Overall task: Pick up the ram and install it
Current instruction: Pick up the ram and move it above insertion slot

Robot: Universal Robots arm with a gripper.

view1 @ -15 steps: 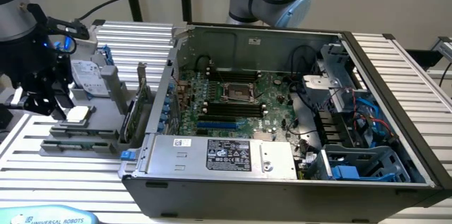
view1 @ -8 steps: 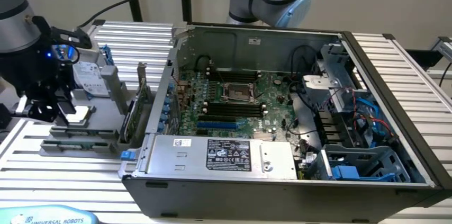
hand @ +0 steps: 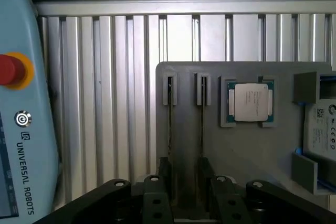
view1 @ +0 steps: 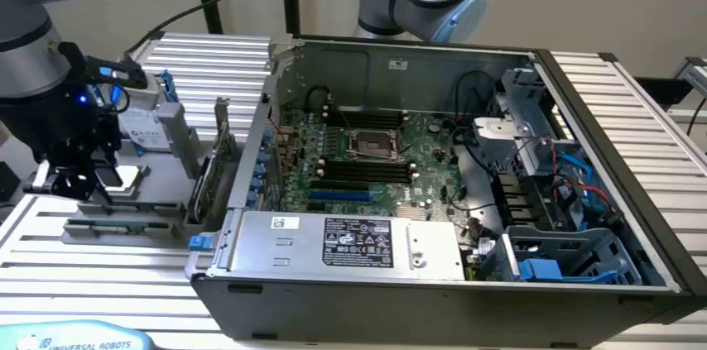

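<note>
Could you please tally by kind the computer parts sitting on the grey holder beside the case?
Thin green ram sticks, on edge in slots: 2
Square silver processor chip: 1
White-labelled drive: 1
Green expansion card with metal bracket: 1
Total: 5

Robotics lab/workshop: UR arm (view1: 28, 44), alu-profile bench (view1: 99, 275), open PC case (view1: 420, 60), teach pendant (hand: 21, 129).

Exterior view looks down over case (view1: 442, 284) and tray (view1: 122, 232); wrist view faces that tray (hand: 252, 150) straight down, close.
</note>
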